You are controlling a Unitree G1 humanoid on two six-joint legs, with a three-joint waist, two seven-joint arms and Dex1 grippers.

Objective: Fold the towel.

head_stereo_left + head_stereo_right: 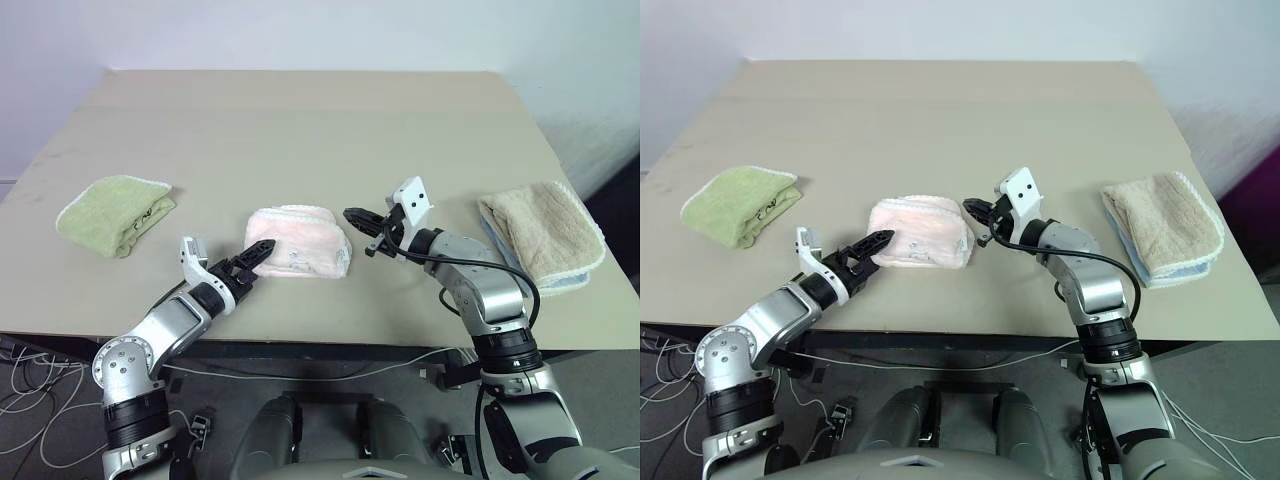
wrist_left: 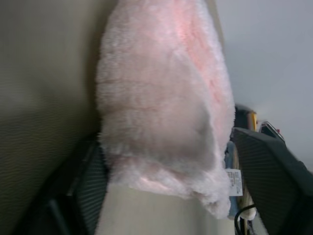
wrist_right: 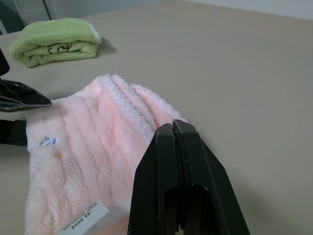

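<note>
The pale pink towel [image 1: 298, 242] lies folded into a thick bundle near the table's front middle, its white scalloped edge [image 3: 128, 100] on top and a white label [image 3: 83, 218] at one corner. My left gripper [image 1: 258, 258] is at the bundle's left end, open, with one finger on each side of that end [image 2: 168, 139]. One black finger [image 2: 274, 171] stands a little apart from the pile. My right gripper [image 1: 352, 215] is shut with nothing in it, its joined fingertips [image 3: 173, 132] just over the towel's right end.
A folded green towel [image 1: 115, 212] lies at the left of the beige table [image 1: 320, 120]. A folded beige towel [image 1: 545, 235] rests at the right edge. The table's front edge [image 1: 350, 338] runs just below both arms.
</note>
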